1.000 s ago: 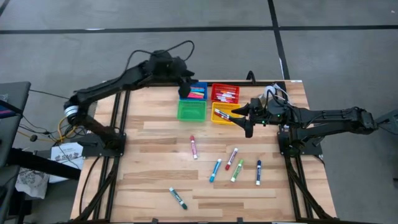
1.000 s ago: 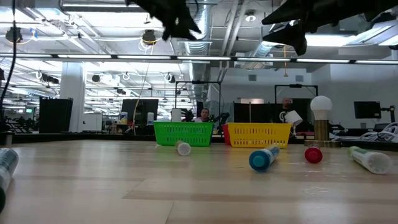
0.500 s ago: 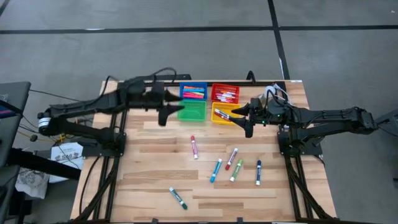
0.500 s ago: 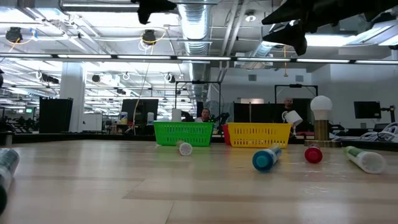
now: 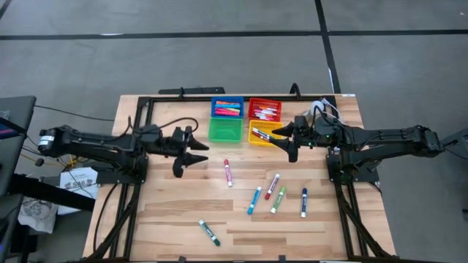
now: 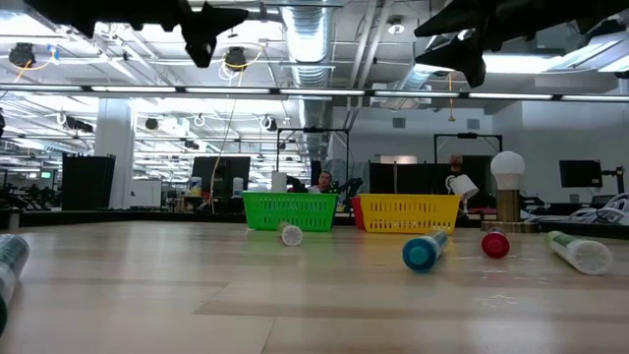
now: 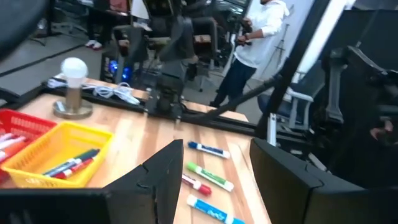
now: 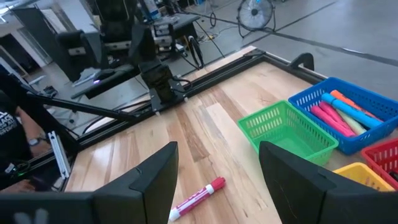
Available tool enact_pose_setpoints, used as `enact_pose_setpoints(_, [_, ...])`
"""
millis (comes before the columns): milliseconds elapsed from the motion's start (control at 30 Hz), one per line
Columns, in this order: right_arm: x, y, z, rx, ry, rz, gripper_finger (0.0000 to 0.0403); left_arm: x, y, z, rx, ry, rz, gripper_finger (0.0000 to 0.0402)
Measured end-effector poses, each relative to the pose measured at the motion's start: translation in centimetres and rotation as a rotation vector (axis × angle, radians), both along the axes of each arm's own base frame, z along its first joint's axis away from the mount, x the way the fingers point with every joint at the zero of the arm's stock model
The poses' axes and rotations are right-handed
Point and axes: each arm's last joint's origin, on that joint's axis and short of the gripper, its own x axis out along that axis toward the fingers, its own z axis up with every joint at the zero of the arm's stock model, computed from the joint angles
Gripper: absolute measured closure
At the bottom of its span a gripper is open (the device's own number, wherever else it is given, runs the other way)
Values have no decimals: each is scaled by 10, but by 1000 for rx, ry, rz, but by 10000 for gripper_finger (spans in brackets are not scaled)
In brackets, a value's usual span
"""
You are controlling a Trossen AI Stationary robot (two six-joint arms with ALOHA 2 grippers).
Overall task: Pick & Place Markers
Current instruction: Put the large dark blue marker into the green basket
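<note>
Left gripper (image 5: 189,151): swung back from bins (image 5: 226,130) toward 7 o'clock; jaws parted, empty. Right gripper (image 5: 286,139): unmoved at yellow bin (image 5: 254,136), parted, empty. Markers (image 5: 276,199): six loose, 6 o'clock of bins.

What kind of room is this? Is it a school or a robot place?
Probably a robot lab or workshop, not a school. Two robot arms are bolted to a wooden table, the ceiling shows bare pipes and ducts, and computer screens stand in rows behind.

Wooden table (image 5: 175,212) mid-frame, bearing four bins (image 5: 244,120) near its upper edge and six loose markers (image 5: 255,199) lower down.
</note>
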Motion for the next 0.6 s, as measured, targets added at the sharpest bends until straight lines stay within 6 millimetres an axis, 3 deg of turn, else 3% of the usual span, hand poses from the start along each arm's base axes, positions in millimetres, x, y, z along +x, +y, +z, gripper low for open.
enact_pose_setpoints(333, [1, 9, 0, 44, -6, 39, 189, -12, -3, -36, -38, -76, -13, 216])
enact_pose_setpoints(600, [1, 28, 0, 42, -4, 135, 189, -22, -3, -67, -74, -2, -11, 216])
